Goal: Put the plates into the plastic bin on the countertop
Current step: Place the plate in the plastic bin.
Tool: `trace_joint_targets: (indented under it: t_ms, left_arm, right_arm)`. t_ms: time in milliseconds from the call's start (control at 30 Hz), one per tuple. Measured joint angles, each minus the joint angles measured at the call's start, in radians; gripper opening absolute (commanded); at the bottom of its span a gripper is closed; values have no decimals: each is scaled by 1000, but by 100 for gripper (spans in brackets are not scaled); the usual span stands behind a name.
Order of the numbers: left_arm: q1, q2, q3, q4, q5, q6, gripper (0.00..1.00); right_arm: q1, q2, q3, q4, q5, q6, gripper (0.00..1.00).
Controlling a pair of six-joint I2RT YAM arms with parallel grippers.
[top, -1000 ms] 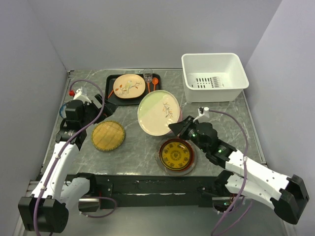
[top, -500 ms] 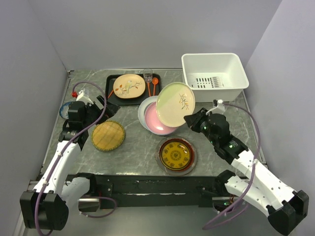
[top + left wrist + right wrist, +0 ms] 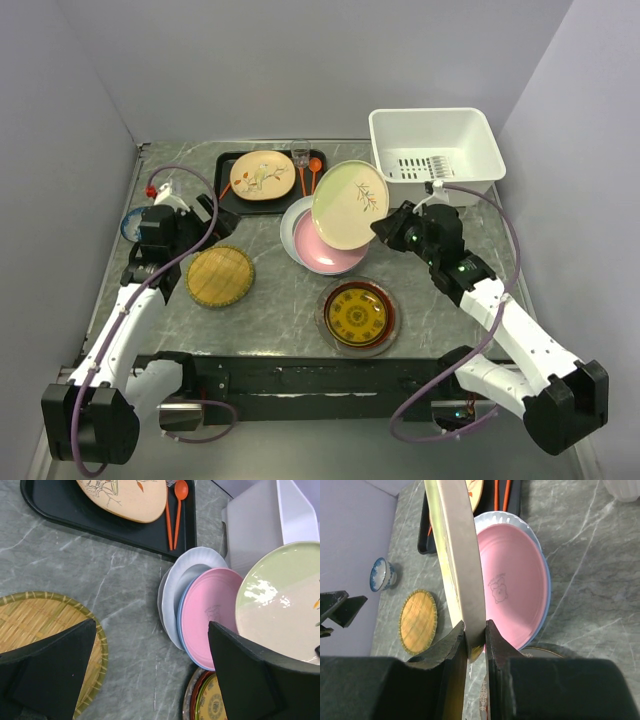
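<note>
1. Floral plate [image 3: 350,203] has edged toward the far side of the counter [image 3: 280,310], tilted above the pink plate [image 3: 322,255], beside the plastic bin [image 3: 484,143].
2. Right gripper [image 3: 385,232] clamped on its rim.
3. Left gripper [image 3: 151,625] jaws apart, empty.

Hidden from my feeds
The raised green plate [image 3: 350,204] covers part of the pink plate [image 3: 322,252]; the white plate [image 3: 291,225] beneath shows only rim; the left wrist view crops the bin [image 3: 255,530].

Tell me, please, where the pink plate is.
Top view: the pink plate sits mid-table on a white plate, just beyond the gold-patterned plate.
</note>
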Motion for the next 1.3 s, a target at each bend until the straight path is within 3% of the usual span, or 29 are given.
trace_joint_targets:
  t_ms: [467, 1300]
  left_arm:
    - [0, 41, -10, -6, 11, 18, 99]
    - [0, 66, -10, -11, 10, 37, 99]
  right_arm:
    - [-127, 13, 25, 14, -119, -2, 0]
    - [-357, 281, 260, 82, -265, 48, 0]
